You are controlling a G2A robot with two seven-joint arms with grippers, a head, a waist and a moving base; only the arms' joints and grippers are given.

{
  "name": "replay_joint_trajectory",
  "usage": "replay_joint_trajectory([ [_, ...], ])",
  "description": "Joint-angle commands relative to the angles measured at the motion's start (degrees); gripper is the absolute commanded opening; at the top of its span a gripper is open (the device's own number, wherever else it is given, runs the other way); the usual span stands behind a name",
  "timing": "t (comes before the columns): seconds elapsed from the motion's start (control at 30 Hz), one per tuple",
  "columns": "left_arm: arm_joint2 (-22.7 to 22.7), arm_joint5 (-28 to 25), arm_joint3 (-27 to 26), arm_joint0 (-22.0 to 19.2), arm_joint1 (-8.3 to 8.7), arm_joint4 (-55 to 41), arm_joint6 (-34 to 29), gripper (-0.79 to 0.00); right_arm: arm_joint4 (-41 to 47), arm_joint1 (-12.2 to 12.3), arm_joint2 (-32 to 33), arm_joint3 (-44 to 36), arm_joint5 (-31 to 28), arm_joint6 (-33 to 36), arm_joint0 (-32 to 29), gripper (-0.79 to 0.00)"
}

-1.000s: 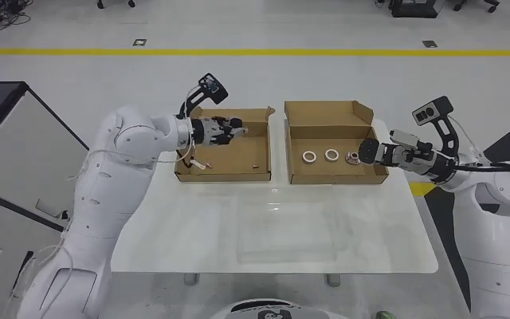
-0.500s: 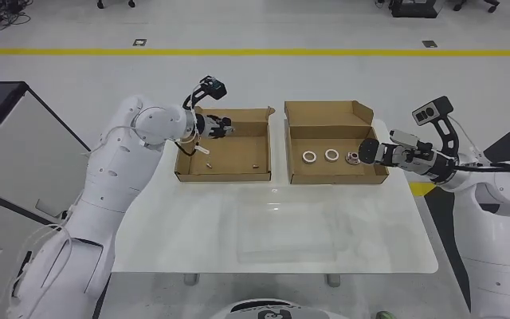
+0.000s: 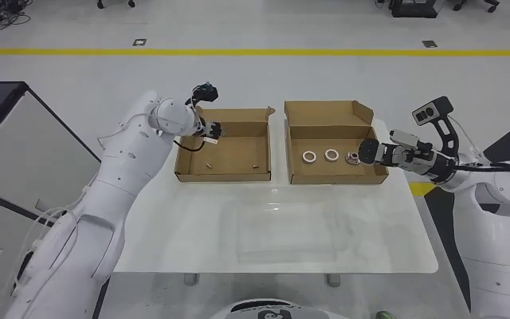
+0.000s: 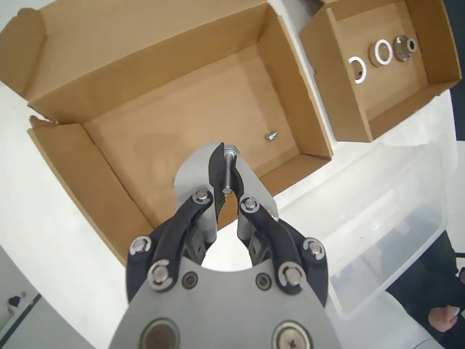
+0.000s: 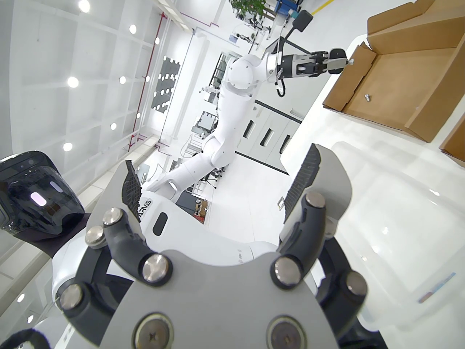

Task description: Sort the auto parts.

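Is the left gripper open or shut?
Shut on a bolt: the left wrist view shows the left gripper pinching its threaded shank.

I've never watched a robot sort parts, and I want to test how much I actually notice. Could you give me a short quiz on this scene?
1. True or false: the left gripper holds a bolt between its fingers.
2. Multiple choice: how many round parts lie in the right box? A) one B) three C) six
3. Fill in the blank: the fingers of the right gripper are ____ (open or shut).

Key: 1 true; 2 B; 3 open.
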Motion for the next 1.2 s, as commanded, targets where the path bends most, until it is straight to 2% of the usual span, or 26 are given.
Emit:
replay_joint_trajectory([
  [0.0, 2.2, 0.4, 6.0, -2.1, -1.36, -1.2, 0.2, -0.785, 0.0, 0.0, 0.0, 0.0, 0.0, 0.0, 0.0, 0.000],
  [0.2, 6.7, 0.3, 18.4, -6.2, -5.43, -4.2, 1.8, -0.785, 0.0, 0.0, 0.0, 0.0, 0.0, 0.0, 0.0, 0.000],
  [0.37, 9.1, 0.9, 25.8, -8.2, -8.42, -5.9, 1.1, -0.785, 0.0, 0.0, 0.0, 0.0, 0.0, 0.0, 0.0, 0.000],
  [0.63, 9.4, 1.0, 26.3, -8.1, -8.75, -5.7, 1.9, -0.785, 0.0, 0.0, 0.0, 0.0, 0.0, 0.0, 0.0, 0.000],
  [0.97, 12.1, 11.6, 26.4, -6.7, -10.04, 0.3, 2.5, -0.785, 0.0, 0.0, 0.0, 0.0, 0.0, 0.0, 0.0, 0.000],
  [1.17, 13.1, 13.3, 27.6, -7.0, -11.19, 1.9, 3.0, -0.785, 0.0, 0.0, 0.0, 0.0, 0.0, 0.0, 0.0, 0.000],
])
